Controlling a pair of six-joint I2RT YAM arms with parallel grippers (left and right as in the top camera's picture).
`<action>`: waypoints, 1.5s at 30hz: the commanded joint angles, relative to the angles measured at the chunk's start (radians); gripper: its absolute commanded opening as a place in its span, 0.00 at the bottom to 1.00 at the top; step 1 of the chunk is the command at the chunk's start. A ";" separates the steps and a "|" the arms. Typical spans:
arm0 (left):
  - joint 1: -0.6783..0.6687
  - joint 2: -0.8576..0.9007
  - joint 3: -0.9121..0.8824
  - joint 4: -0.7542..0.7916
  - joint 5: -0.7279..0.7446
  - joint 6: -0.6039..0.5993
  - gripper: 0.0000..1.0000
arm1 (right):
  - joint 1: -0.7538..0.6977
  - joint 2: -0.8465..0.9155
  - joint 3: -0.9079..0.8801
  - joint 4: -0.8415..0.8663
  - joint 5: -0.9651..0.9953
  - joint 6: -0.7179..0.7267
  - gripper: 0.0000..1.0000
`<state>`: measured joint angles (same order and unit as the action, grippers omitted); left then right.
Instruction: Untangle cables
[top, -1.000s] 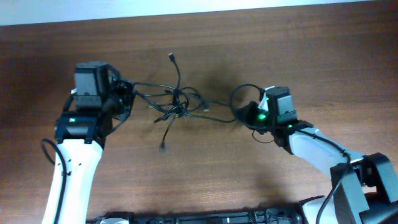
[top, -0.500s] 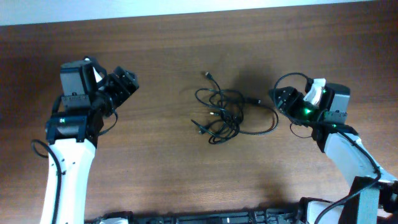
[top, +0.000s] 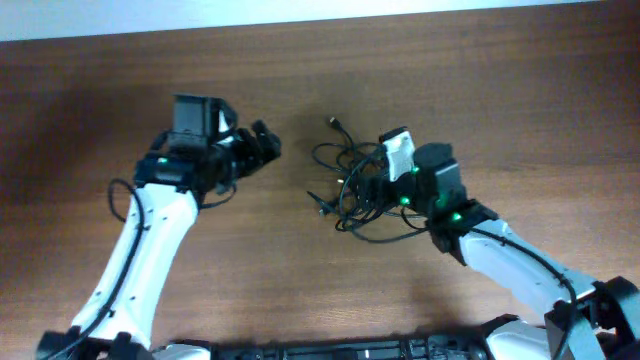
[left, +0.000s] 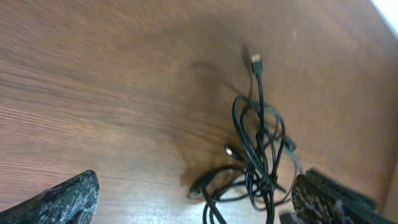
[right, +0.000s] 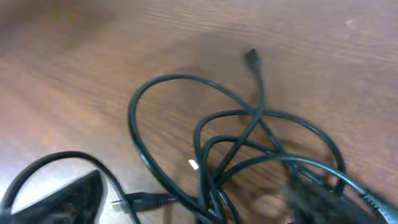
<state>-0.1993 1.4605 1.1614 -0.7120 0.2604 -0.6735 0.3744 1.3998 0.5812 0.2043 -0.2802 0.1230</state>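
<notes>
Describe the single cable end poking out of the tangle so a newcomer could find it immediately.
On the brown wooden table, find the knot of thin black cables near the middle. From the knot's far side one strand runs out away from the robot, ending in a small plug. No other end reaches so far from the loops.

light: even, soft shadows | wrist views — blurred, perhaps motion

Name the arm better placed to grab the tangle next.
Right, probably. The right gripper, open, hangs at the edge of the cables; the left gripper, also open, sits apart from them.
</notes>
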 joint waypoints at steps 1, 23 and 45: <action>-0.072 0.031 0.019 0.000 0.013 -0.049 0.99 | 0.033 0.047 -0.006 0.006 0.152 -0.112 0.78; -0.134 0.175 0.020 -0.056 -0.203 -0.149 0.00 | -0.251 -0.080 0.189 -0.297 -0.131 0.080 0.04; 0.441 0.048 0.017 -0.160 -0.163 -0.140 0.00 | -0.488 -0.135 0.261 -0.654 -0.059 0.223 0.34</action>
<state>0.3099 1.5127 1.1698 -0.8814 0.0322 -0.8223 -0.1967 1.2491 0.8268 -0.4515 -0.3435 0.3382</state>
